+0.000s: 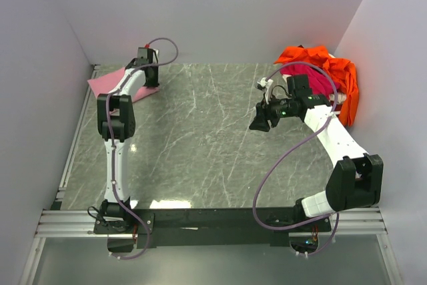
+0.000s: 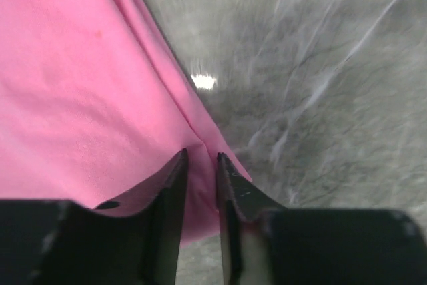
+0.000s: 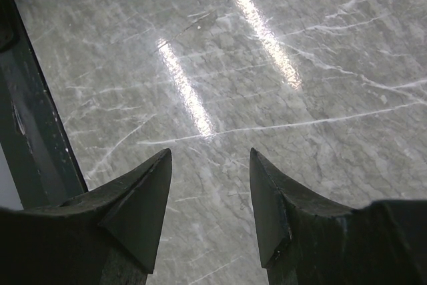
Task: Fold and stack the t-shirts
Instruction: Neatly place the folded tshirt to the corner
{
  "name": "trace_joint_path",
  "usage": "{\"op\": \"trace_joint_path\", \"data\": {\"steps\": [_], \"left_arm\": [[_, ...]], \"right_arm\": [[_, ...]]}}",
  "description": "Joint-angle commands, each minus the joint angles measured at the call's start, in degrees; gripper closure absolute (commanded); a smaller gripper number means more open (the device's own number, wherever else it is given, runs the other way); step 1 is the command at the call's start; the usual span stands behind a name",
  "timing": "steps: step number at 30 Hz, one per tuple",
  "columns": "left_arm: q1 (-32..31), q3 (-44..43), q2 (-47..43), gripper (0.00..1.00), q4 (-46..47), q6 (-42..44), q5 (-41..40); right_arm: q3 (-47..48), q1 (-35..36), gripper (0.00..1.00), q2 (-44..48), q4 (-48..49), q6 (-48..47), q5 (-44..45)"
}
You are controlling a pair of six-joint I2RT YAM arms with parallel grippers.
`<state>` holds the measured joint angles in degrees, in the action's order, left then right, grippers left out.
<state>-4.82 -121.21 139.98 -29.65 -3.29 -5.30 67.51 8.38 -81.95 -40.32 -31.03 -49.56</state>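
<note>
At least four total: pink t-shirt (image 1: 105, 83) alone, magenta t-shirt, orange t-shirt and whitish cloth heaped together. Left end effector (image 2: 201, 157) pinched the pink edge, right end effector (image 3: 210, 155) gaped empty.

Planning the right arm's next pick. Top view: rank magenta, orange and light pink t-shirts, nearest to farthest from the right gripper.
1. Magenta cloth t-shirt, far right, just behind the right gripper.
2. Bright orange cloth t-shirt, heaped around it; too close to call against 1.
3. Light pink cloth t-shirt, far-left corner.
</note>
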Motion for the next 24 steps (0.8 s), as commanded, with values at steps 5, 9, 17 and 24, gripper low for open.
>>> {"op": "trace_joint_path", "data": {"steps": [5, 9, 17, 24], "left_arm": [[0.0, 7.5, -5.0, 0.84, 0.1, 1.8, 2.7], [0.0, 14.1, -10.1, 0.89, 1.9, 1.4, 3.0], [0.4, 29.2, -19.8, 0.91, 4.4, 1.6, 1.1], [2.4, 32.8, -27.1, 0.82, 5.6, -1.6, 3.1]], "right_arm": [[2.5, 0.0, 0.43, 0.6, -0.4, -0.7, -0.6], [2.6, 0.0, 0.43, 1.0, -0.6, -0.9, -0.7], [2.7, 0.0, 0.43, 2.6, -0.7, -1.0, -1.6], [2.7, 0.0, 0.43, 3.4, -0.9, -0.8, -2.1]]}}
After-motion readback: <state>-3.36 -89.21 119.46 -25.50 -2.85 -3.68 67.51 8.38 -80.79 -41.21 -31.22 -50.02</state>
